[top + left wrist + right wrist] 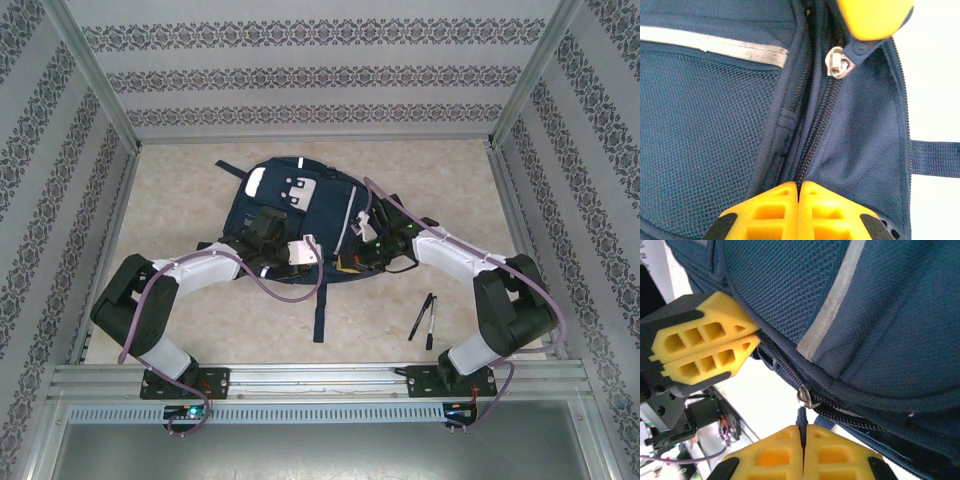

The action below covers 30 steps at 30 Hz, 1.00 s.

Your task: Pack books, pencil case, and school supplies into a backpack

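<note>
**Zip pull may slip free**

The right gripper (pixel 802 429) pinches the zip pull (pixel 801 416). The left gripper (pixel 799 187), pressed together, clamps the zip seam of the backpack (pixel 300 215), which lies mid-table. If either pinch slips, the bag drags (the zip would not run). Both arms reach forward, wrists converging at its near edge.

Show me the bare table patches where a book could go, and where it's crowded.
Free: the table left of the backpack, up to the left wall; the far-right corner between backpack and right wall; the near strip between the strap and the pens. Crowded: the backpack's near edge, where the left tool and right tool clamp its zipper seam.
</note>
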Available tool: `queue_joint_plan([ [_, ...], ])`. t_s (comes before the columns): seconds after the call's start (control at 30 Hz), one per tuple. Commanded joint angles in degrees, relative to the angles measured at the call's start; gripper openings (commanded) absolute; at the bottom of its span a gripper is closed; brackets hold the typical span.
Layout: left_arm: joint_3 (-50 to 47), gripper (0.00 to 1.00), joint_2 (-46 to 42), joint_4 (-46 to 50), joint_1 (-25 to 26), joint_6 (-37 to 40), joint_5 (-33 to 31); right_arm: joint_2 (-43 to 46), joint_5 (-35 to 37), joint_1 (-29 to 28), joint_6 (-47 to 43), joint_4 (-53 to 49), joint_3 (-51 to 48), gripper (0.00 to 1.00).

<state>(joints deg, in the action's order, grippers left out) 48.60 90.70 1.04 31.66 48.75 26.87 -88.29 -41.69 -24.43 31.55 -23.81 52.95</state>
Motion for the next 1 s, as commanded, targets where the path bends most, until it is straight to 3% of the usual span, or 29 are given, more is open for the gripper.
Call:
queue_joint_plan([
  [0.0, -3.0, 0.0, -2.7, -2.1, -0.5, 4.1, -2.4, 1.9, 8.1, 2.2, -1.0, -7.6, -0.7, 0.0],
  [0.1, -4.5, 0.0, -3.6, -1.0, -1.6, 6.4, -3.7, 1.2, 14.2, 4.6, -3.4, -13.3, 0.0, 0.0],
  [0.3, -7.6, 0.0, -6.8, -2.6, -3.7, 6.8, -2.6, 1.0, 11.1, 10.5, -3.9, -14.5, -1.4, 0.0],
  [0.47, -8.6, 0.0, -8.3, -3.4, -5.3, 9.8, -1.2, 0.9, 14.8, 12.2, -8.1, -16.3, -0.4, 0.0],
  [0.53, -8.6, 0.0, -9.1, -3.3, -6.0, 9.4, 1.3, 0.9, 11.4, 11.7, -11.4, -16.8, 0.6, 0.02],
  [0.67, -6.8, 0.0, -9.7, -1.8, -6.0, 5.6, 7.3, 5.3, 4.5, 5.6, -12.4, -14.8, 1.4, 0.21],
  [0.73, -4.3, 0.0, -9.0, -0.8, -6.0, -1.4, 9.2, 7.6, 9.5, -0.3, -7.6, -13.1, 2.3, 0.41],
  [0.77, -3.4, 0.0, -8.8, 0.0, -6.1, -2.9, 10.2, 8.4, 12.8, -2.9, -3.9, -11.7, 2.4, 0.45],
  [0.9, -2.3, 0.0, -8.6, -1.0, -6.0, -11.1, 11.4, 12.1, 29.9, -11.3, 14.0, -7.5, 1.3, 0.48],
  [0.97, -1.6, 0.0, -8.6, -0.7, -6.0, -14.2, 12.7, 12.0, 34.2, -13.6, 18.7, -6.5, 1.2, 0.49],
])
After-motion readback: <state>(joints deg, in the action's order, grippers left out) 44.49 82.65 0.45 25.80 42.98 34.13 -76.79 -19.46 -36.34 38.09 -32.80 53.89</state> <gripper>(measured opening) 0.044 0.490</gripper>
